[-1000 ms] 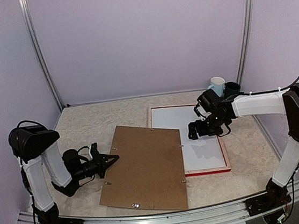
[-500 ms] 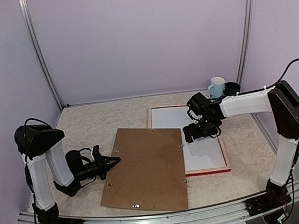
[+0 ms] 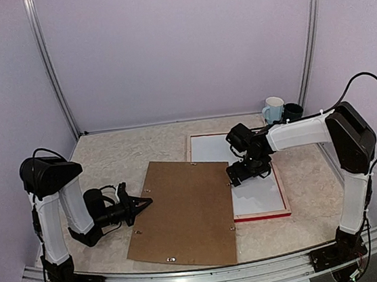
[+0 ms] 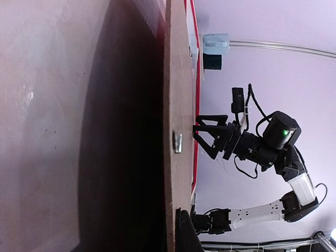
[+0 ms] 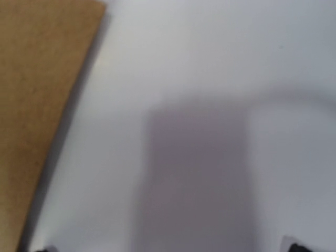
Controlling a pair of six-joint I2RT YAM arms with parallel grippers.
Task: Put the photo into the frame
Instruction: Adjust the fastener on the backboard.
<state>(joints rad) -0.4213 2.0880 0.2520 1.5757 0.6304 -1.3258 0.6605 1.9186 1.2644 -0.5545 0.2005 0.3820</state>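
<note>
The frame [image 3: 262, 216] lies flat right of centre, pale face and red near side, with a white sheet [image 3: 256, 198] filling it. The sunset photo does not show in any view. A brown backing board [image 3: 183, 213] lies left of the frame and overlaps its left edge. My left gripper [image 3: 144, 201] is at the board's left edge, shut on it. In the left wrist view the board [image 4: 176, 79] is edge-on, with one finger [image 4: 187, 233] on top. My right gripper [image 3: 239, 176] is open, low over the white sheet [image 5: 210, 79], next to the board's right edge [image 5: 37, 105].
A white mug [image 3: 275, 109] and a dark mug [image 3: 292, 110] stand at the back right, behind the frame. Metal posts rise at both back corners. A metal rail runs along the near table edge.
My right gripper has moved down and slightly left over the white sheet, next to the board's right edge. My left gripper has barely moved.
</note>
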